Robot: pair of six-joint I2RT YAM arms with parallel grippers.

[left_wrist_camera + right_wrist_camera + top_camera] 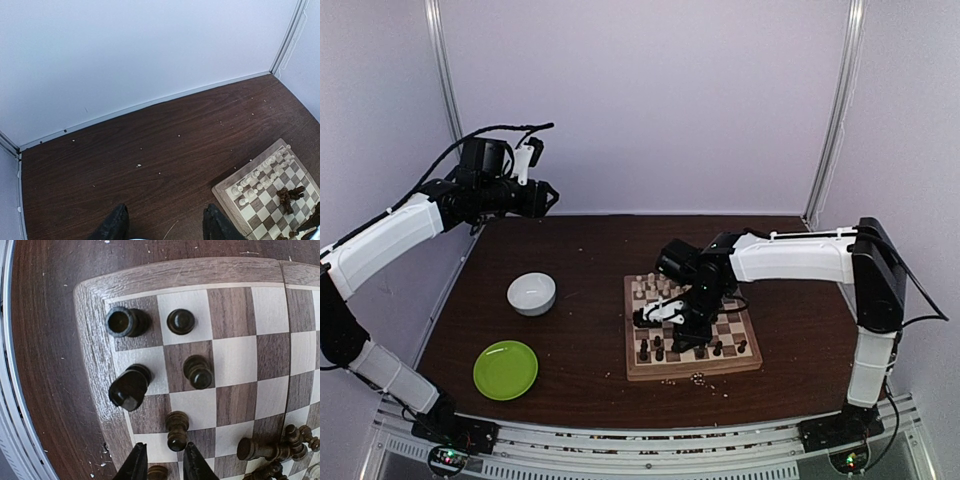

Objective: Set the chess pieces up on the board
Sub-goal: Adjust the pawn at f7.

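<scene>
**Right wrist: dark ranks part-filled**

Right end effector (165,449) sits narrow about a dark piece (176,429) on the board (95,335) (gripped or freed, I cannot tell). Toppled chess pieces (270,450) likely need righting next. Left end effector (166,212) sits half open above the bench (150,150).

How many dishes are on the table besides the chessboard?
2: a white bowl left of the board, and a green plate just in front of that bowl. None looks hidden.
</scene>
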